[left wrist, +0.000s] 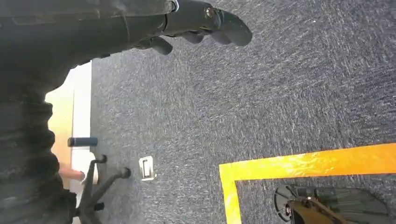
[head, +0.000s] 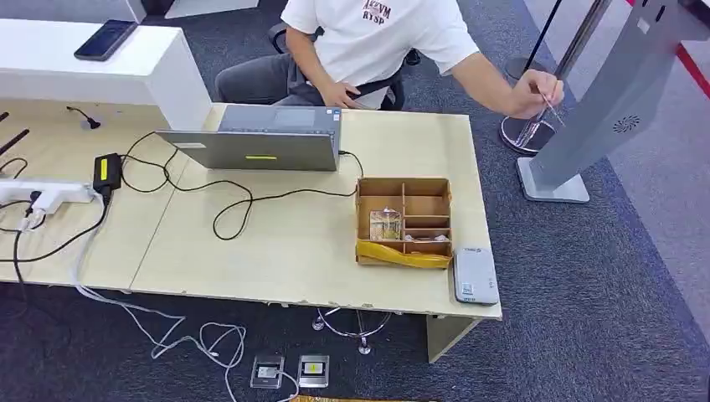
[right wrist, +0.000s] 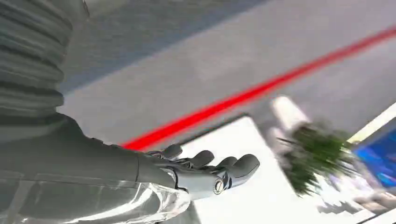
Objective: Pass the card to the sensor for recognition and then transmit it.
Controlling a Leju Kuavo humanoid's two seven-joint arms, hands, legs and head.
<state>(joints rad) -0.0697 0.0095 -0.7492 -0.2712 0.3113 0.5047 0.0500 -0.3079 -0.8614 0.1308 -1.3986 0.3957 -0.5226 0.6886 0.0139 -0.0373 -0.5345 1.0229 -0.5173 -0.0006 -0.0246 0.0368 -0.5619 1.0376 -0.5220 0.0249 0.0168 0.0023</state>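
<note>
A card in a clear sleeve (head: 385,224) stands in the left compartment of the wooden divider box (head: 425,188) on the table's right part. The grey card sensor (head: 475,275) lies flat at the table's front right corner, just right of the box. My left hand (left wrist: 201,25) hangs over dark carpet, fingers loosely apart, holding nothing. My right hand (right wrist: 205,172) is stretched out in the air with its fingers extended and nothing between them. A seated person behind the table pinches a small clear item (head: 548,107) in one hand, out to the right of the table.
A grey laptop (head: 264,141) sits at the table's back with black cables (head: 234,209) looping across the wooden top (head: 276,260). A power strip (head: 46,194) lies at the left. A grey kiosk stand (head: 603,109) rises on the carpet at the right. Yellow floor tape (left wrist: 299,163) runs below my left hand.
</note>
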